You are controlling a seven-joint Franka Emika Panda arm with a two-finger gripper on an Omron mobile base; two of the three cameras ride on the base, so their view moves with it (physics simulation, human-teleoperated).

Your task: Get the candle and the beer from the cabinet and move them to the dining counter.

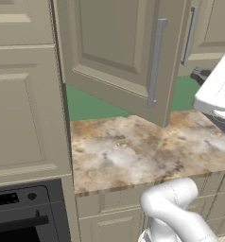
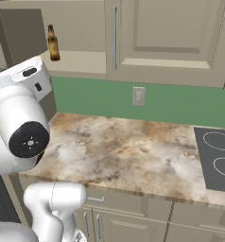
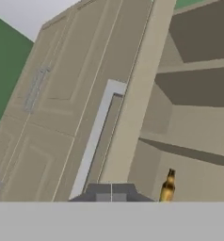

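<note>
The beer [image 2: 53, 43] is a slim amber bottle with a dark neck, standing upright on the plain shelf of the open cabinet [image 2: 79, 61]. It also shows in the hand view, where the beer [image 3: 168, 187] is just right of my gripper [image 3: 111, 195]. The two dark fingertips are pressed together with nothing between them. A long grey bar handle [image 3: 96, 139] on the swung-out cabinet door [image 1: 116, 52] runs down to a point close to them. The candle is hidden and the dining counter is out of view.
A marbled stone worktop [image 1: 142, 151] lies below the cabinet, with a black cooktop [image 2: 218, 160] at its right end. A white wall socket [image 2: 139, 97] sits on the green wall. A tall beige unit with a black oven [image 1: 20, 212] stands at left. The open door overhangs the worktop.
</note>
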